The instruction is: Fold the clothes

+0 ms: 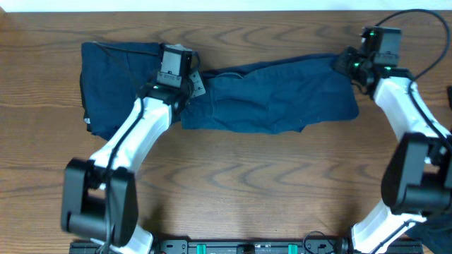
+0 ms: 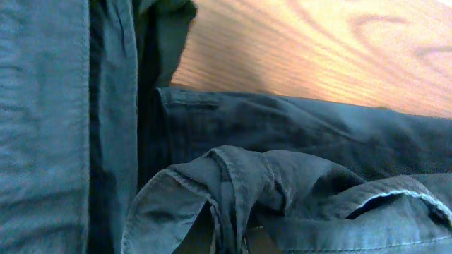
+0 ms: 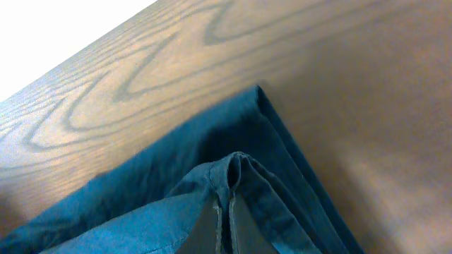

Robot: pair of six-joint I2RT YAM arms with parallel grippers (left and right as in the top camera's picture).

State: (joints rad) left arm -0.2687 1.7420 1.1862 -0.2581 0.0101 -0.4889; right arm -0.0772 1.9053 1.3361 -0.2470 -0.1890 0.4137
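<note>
A dark navy garment (image 1: 282, 99) lies spread across the back middle of the table. My left gripper (image 1: 185, 83) is shut on a bunched fold at its left end (image 2: 233, 190). My right gripper (image 1: 351, 63) is shut on a pinched edge at its right top corner (image 3: 236, 173). A second navy garment (image 1: 116, 81), a folded rectangular bundle, lies at the back left; its edge shows at the left of the left wrist view (image 2: 42, 127).
The wooden table (image 1: 247, 183) runs wide in front of the garments. A black cable (image 1: 431, 42) loops at the back right. The arm bases stand at the front edge.
</note>
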